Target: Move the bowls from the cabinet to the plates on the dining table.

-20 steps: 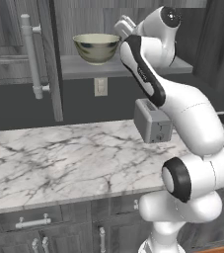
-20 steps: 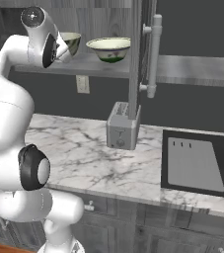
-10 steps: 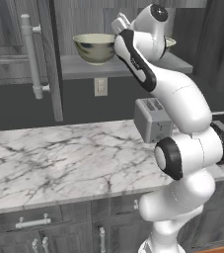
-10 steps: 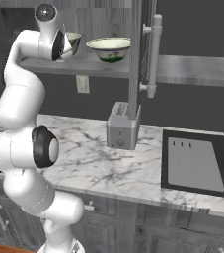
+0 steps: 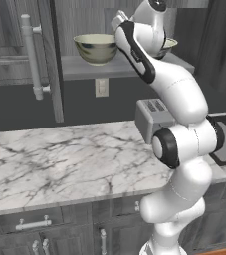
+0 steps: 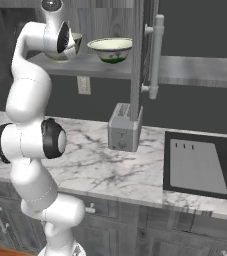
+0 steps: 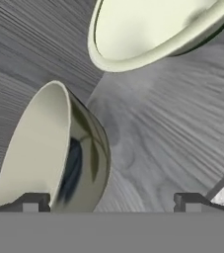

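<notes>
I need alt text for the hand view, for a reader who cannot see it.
Two cream-green bowls on a grey wood-grain cabinet shelf: the nearer bowl lies just ahead of the open gripper, by its left fingertip; the second bowl is beyond.

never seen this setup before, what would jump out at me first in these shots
The white arm reared up from in front of the marble counter into the open cabinet, where two bowls sit side by side on the shelf. One bowl stands clear at the left of the left base view; the same bowl looms close in the hand view, with the open gripper right at it. A grey toaster stands below.
</notes>
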Available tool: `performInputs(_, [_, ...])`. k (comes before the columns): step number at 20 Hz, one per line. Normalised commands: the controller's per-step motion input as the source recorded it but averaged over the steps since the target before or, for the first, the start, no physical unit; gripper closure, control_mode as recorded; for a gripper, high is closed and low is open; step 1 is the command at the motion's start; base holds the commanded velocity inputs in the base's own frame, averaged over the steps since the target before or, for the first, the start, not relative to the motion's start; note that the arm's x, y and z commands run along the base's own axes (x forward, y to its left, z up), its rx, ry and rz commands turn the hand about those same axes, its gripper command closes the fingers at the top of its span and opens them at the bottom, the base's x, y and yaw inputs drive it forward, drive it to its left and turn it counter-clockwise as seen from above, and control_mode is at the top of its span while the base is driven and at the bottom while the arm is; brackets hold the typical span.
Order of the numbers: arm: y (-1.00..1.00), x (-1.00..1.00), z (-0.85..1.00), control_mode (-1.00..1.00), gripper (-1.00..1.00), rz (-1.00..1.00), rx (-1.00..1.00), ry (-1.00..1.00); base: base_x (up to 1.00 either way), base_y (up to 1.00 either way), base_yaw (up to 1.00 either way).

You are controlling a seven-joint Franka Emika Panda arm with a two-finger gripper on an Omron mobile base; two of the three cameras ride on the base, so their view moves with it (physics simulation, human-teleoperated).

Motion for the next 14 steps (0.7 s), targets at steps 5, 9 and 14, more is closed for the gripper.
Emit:
performInputs(5, [0.05,0.25,-0.12,-1.0,-1.0,0.0,-0.01,0.07,0.0,0.0,0.0])
performInputs(9, [0.1,0.43,-0.18,-1.0,-1.0,0.0,0.0,0.08,0.0,0.0,0.0])
performInputs(14, [0.12,0.63,-0.01,-1.0,-1.0,0.0,0.0,0.08,0.0,0.0,0.0])
